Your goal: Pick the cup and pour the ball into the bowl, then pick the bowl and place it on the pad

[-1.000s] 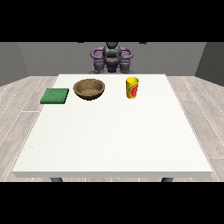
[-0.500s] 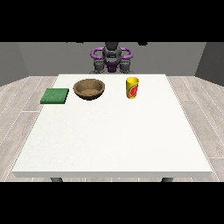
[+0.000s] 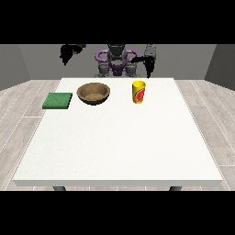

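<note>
On the white surface [image 3: 119, 137] nothing is moved: bowl [image 3: 93, 93] beside pad [image 3: 58, 100], cup [image 3: 138, 92] upright. Both arms are now raised; the robot hand at the view's right [image 3: 148, 65] is brought above the cup, and the one at the view's left [image 3: 67, 53] is held high. Nothing is held; finger opening cannot be told.

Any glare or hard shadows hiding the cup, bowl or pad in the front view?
Front view: lighting is even, with no glare on the white table; the cup, bowl and pad cast only faint shadows and all read clearly.
</note>
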You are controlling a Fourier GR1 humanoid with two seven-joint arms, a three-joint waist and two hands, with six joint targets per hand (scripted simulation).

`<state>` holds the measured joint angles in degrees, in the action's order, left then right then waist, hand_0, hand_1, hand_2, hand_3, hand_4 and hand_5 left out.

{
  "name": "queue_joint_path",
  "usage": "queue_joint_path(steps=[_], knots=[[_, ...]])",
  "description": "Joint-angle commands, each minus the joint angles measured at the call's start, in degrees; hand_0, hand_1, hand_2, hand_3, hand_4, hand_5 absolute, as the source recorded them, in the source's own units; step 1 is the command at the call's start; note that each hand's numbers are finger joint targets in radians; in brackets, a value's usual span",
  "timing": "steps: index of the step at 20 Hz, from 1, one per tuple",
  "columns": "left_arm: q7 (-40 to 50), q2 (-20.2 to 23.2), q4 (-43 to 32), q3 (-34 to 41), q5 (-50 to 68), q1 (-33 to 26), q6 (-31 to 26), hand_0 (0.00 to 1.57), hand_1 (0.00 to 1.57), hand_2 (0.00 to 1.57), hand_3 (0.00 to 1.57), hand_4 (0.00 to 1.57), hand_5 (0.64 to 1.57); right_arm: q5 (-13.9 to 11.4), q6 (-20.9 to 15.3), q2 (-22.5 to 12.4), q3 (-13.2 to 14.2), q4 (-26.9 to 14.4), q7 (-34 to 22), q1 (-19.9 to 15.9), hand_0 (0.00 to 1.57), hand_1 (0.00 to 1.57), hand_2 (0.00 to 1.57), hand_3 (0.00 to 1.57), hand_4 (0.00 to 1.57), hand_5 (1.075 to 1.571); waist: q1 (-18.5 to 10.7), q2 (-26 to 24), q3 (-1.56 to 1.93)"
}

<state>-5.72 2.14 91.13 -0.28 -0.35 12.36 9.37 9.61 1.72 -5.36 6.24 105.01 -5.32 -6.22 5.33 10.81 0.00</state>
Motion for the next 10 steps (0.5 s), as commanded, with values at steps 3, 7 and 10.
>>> queue_joint_path(steps=[3,7,10], knots=[[-11.87,2.66,-11.58,3.71,3.21,-0.53,-6.37,0.0,0.0,0.0,0.0,0.25,1.475,5.15,4.29,-4.32,6.4,-4.47,3.2,-2.47,0.0,0.0,0.0,0.0,0.68,1.555,-0.61,3.08,-0.02],[-20.17,2.76,-24.28,5.82,2.32,2.04,-7.09,0.0,0.0,0.0,0.0,0.0,1.442,2.9,2.4,-2.59,3.9,-2.47,1.82,-0.87,0.0,0.0,0.0,0.0,0.66,1.558,1.07,1.91,-0.04],[-15.08,3.79,-28.05,7.02,2.73,7.84,-6.89,0.0,0.0,0.0,0.0,0.11,1.436,4.79,6.44,-4.63,6.46,-10.55,5.11,-0.99,0.0,0.0,0.0,0.0,0.66,1.559,0.59,-0.46,-0.01]])
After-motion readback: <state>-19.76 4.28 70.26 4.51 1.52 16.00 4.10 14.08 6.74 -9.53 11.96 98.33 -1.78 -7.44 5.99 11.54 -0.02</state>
